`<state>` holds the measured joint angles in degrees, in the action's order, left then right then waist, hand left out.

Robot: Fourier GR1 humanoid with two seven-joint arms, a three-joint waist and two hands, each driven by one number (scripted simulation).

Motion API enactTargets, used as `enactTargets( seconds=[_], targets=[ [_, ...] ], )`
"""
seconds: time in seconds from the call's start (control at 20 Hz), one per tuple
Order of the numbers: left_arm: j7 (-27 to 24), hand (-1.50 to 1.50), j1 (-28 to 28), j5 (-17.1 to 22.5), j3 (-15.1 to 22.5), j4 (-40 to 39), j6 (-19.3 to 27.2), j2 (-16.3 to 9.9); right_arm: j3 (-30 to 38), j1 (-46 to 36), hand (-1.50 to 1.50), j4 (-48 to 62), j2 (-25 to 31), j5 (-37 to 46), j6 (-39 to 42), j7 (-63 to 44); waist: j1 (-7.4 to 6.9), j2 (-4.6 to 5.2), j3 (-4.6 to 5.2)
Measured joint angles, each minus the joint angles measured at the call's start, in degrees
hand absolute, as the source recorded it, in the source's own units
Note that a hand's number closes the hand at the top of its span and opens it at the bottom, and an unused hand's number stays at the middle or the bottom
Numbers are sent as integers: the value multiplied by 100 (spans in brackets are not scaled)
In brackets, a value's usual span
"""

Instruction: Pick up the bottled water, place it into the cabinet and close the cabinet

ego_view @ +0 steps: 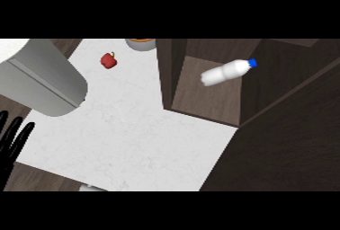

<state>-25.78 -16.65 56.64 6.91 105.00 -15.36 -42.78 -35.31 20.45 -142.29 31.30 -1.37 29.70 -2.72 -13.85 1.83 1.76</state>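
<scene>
Since bottle (227, 72) lies tilted inside cabinet (206, 96) at 1 o'clock: light, smooth, likely slippery; take at mid-body. Left hand (13, 137) at 9 o'clock, fingers straight, apart, holding nothing. Right hand unseen.

bottled water (228, 72) lying in cabinet (206, 96) | bell pepper (109, 60) left on counter (133, 134)
</scene>
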Motion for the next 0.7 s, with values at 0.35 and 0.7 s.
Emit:
enactTargets(
  seconds=[0.35,0.7],
  targets=[
    [-2,-150,24,51,-82,-65,-87,-44,16,-125,150,25,-74,-37,49,-107,1,50,10],
    [5,-150,119,91,-140,-79,-171,-88,39,-123,150,151,-215,-304,88,-108,-169,201,-7]
  ],
)
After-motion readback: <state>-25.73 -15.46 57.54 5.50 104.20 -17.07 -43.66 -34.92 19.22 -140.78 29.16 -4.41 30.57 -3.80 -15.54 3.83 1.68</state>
